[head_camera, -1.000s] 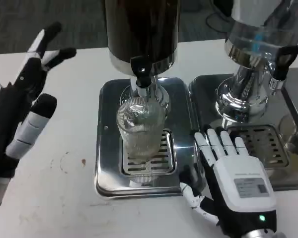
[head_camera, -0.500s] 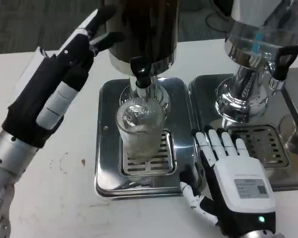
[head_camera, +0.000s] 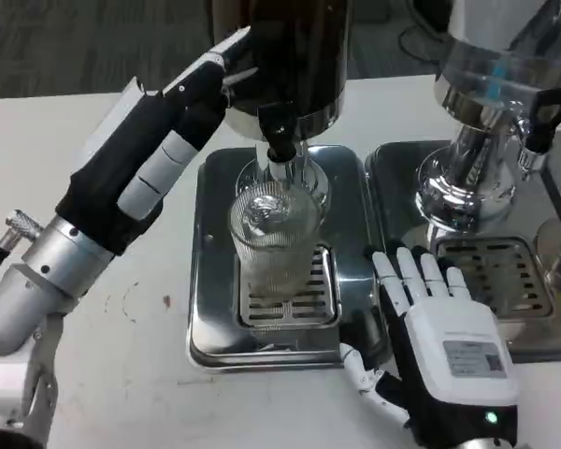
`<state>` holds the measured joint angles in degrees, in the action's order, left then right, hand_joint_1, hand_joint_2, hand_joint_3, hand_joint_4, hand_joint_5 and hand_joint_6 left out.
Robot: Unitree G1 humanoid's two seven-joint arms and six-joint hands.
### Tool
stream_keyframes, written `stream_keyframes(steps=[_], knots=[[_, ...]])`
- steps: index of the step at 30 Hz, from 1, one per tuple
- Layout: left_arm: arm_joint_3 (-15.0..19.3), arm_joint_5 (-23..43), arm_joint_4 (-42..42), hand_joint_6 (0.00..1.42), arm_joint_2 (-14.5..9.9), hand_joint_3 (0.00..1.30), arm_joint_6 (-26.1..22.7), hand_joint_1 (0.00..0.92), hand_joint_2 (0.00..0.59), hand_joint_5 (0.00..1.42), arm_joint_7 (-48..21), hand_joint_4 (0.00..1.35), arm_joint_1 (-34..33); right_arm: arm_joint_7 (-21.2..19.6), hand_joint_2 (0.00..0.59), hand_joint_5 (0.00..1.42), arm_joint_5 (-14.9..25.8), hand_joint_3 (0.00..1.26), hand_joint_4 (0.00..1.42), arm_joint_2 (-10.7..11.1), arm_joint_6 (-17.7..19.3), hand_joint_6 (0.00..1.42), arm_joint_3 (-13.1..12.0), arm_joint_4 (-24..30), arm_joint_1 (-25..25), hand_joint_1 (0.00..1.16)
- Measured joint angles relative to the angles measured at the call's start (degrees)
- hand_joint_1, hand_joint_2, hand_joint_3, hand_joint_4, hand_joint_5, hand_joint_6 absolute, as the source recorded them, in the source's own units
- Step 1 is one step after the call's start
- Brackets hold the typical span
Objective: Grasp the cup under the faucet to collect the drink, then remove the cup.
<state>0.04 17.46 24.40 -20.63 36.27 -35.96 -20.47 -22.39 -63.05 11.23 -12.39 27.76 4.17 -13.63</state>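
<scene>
Our left hand reaches up toward the dark dispenser, fingers stretched out and apart, holding nothing, its tips close to the black faucet lever. We rest our right hand flat at the right edge of the steel drip tray, fingers apart and empty. We see the ribbed clear cup standing upright on the tray's grate, directly under the faucet, between our two hands. A second, clear dispenser stands to the right.
</scene>
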Motion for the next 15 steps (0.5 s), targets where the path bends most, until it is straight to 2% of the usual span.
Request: stream_keyframes(steps=[15], knots=[[-0.5,-1.9,-1.4,0.16,0.7,0.20,-1.1,0.000,0.108,0.21,-2.7,0.01,2.8,0.0,0.425,0.00,0.3,0.09,0.00,-0.1,-0.1,0.04,0.0,0.1,-0.7,0.17]])
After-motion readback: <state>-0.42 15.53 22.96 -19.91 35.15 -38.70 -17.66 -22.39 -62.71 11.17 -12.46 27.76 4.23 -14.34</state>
